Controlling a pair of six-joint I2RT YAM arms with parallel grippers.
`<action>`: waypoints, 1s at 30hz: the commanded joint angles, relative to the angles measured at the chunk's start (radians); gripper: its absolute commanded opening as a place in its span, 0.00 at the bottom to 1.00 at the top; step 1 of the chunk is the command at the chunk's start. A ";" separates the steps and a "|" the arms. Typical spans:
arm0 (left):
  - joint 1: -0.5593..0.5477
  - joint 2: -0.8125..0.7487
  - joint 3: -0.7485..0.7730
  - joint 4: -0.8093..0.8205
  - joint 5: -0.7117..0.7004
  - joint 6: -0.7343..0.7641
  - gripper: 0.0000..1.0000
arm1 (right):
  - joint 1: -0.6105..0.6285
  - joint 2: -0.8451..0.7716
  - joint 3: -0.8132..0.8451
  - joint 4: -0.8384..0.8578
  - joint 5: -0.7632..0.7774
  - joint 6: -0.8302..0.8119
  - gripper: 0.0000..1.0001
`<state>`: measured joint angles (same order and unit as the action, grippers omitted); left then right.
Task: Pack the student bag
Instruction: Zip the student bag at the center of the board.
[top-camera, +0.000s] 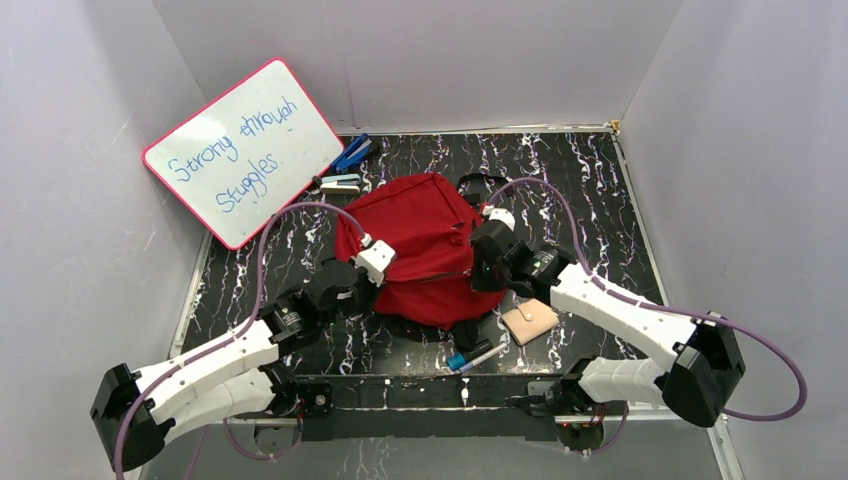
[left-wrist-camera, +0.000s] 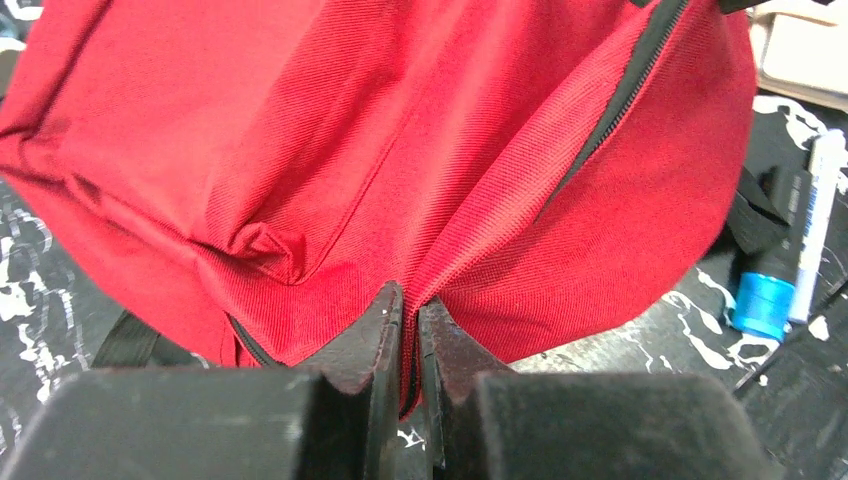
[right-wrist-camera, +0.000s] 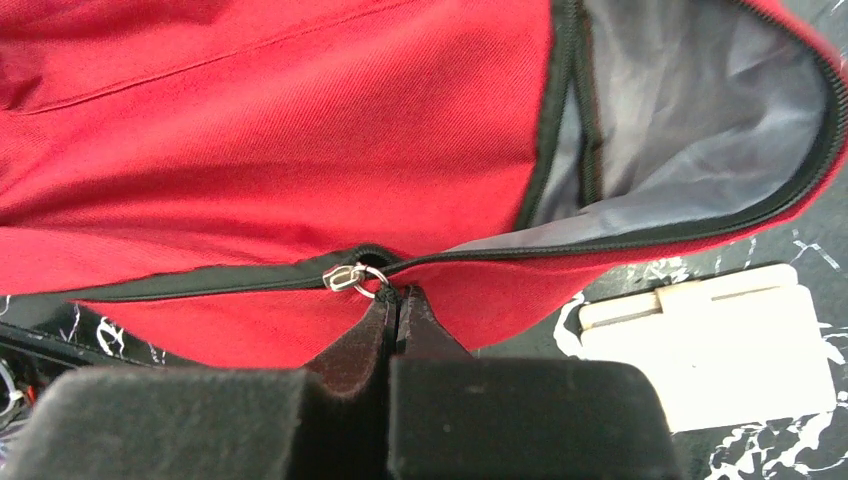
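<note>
Tabletop of black, white-veined marble pattern (top-camera: 600, 200) carries everything. At its centre, between the two arms, slumps the soft dark-red fabric student bag (top-camera: 420, 235) with black zippers. Its main compartment gapes partway, showing pale grey lining (right-wrist-camera: 690, 110). The left gripper (left-wrist-camera: 410, 300) is clenched on a fold of red cloth at the bag's left flank, just beside a zipper seam, and looks like an anchor. Near the bag's right corner lies a small flat beige wallet (top-camera: 528, 322), with a blue-capped white marker (top-camera: 470, 357) close by it; neither is packed yet. The right gripper (right-wrist-camera: 398, 300) is pressed together at the bag's right side. It seems clamped on the zipper pull, though the tab itself is hidden between the pads. Touching those tips is the small silver zipper slider (right-wrist-camera: 345, 277). The zip track runs crosswise to the right fingers, shut on one side of the slider and open on the other. The right arm is the one placed to widen the mouth, by hauling along that line toward the shut side.
</note>
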<state>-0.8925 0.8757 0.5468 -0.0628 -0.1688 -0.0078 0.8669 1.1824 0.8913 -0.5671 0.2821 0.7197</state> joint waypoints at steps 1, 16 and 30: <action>0.028 -0.066 0.021 -0.108 -0.298 -0.012 0.00 | -0.092 0.033 0.058 -0.206 0.116 -0.117 0.00; 0.040 -0.154 0.045 0.003 0.153 0.135 0.59 | -0.157 0.030 0.064 0.022 -0.348 -0.413 0.00; 0.028 0.329 0.198 0.251 0.559 0.166 0.67 | -0.158 -0.013 0.029 0.058 -0.423 -0.474 0.00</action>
<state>-0.8558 1.1252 0.7082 0.1036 0.2863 0.1307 0.7132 1.2137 0.9260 -0.5674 -0.1223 0.2714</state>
